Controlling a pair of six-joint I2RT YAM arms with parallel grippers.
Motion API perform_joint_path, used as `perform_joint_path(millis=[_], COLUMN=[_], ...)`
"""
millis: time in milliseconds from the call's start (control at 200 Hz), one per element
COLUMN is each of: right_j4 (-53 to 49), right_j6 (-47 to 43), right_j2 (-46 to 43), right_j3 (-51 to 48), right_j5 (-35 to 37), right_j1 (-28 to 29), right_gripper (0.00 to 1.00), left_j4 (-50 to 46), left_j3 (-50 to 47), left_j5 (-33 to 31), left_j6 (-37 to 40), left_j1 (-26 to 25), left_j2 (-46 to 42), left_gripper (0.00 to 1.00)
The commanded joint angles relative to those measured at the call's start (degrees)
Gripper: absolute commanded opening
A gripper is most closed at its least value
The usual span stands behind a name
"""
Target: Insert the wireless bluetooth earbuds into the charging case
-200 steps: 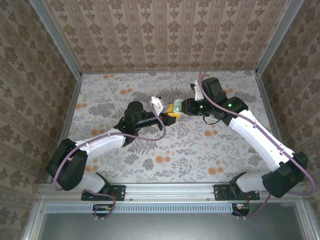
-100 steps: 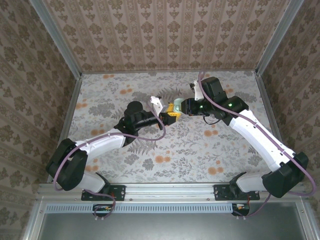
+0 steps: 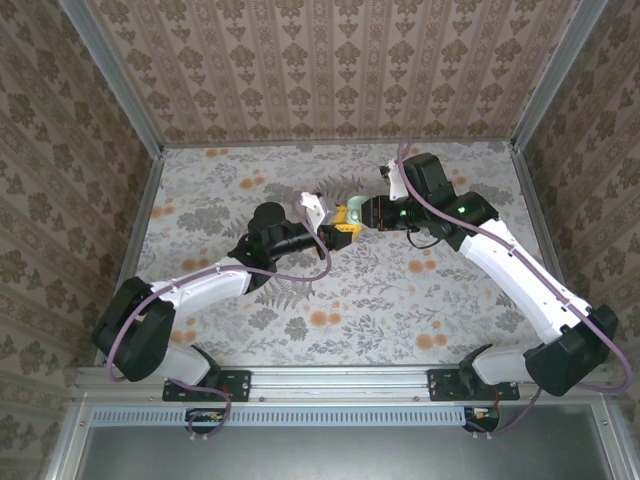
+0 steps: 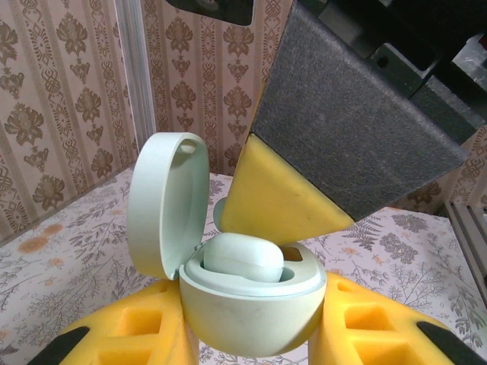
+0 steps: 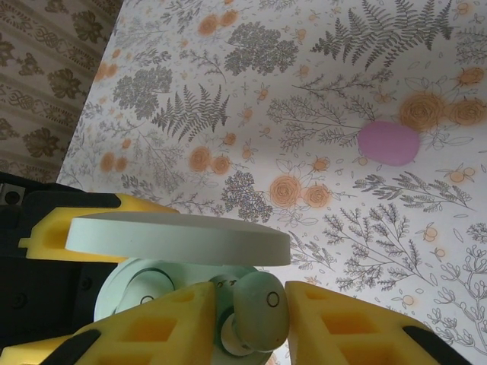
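The charging case [image 4: 251, 304] is pale mint green here, and its lid [image 4: 163, 201] stands open to the left. My left gripper [image 4: 255, 327] is shut on the case body and holds it above the table, also visible from above [image 3: 345, 215]. One earbud [image 4: 243, 258] rests in a well, just under a yellow finger [image 4: 281, 198] of my right gripper. In the right wrist view that earbud [image 5: 261, 308] sits between my right gripper's [image 5: 251, 319] fingers, with a slim gap on its left side. Another earbud [image 5: 148, 285] lies seated under the lid [image 5: 179, 238].
Both arms meet over the middle of the floral table [image 3: 400, 290]. A round pink patch [image 5: 388, 142] lies flat on the cloth beyond the case. Patterned walls [image 3: 320, 70] close in the back and both sides.
My right gripper's fingers have eased apart slightly around the earbud. Both arms and the case stay where they were.
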Motion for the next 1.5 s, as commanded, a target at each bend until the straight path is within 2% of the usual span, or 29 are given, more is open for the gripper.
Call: perform_joint_path(millis=[0, 520, 990, 1140, 1300, 1495], right_j4=[-0.5, -0.1, 1.8, 1.9, 1.3, 3.1], right_j6=[0.0, 0.6, 1.7, 2.3, 3.6, 6.4], right_j2=[-1.6, -2.6, -4.0, -4.3, -5.5, -6.8], right_j3=[0.3, 0.0, -1.8, -1.8, -2.4, -4.1], right_j5=[-3.3, -4.0, -7.5, -6.6, -2.4, -4.0], right_j1=[0.6, 0.4, -0.8, -1.2, -2.2, -4.8], right_gripper=[0.34, 0.34, 0.35, 0.34, 0.34, 0.32], left_j4=[4.0, 4.0, 4.2, 4.3, 5.3, 7.8], left_j3=[1.2, 1.3, 1.5, 1.6, 1.2, 0.6], left_j5=[0.0, -0.1, -0.1, 0.0, 0.4, 1.2], left_j6=[-1.0, -0.9, -1.2, -1.2, -1.2, -0.7], left_j1=[-0.2, -0.2, -0.1, -0.2, -0.2, -0.2], left_j2=[0.7, 0.6, 0.7, 0.7, 0.3, -0.3], left_gripper=[0.29, 0.29, 0.29, 0.29, 0.29, 0.29])
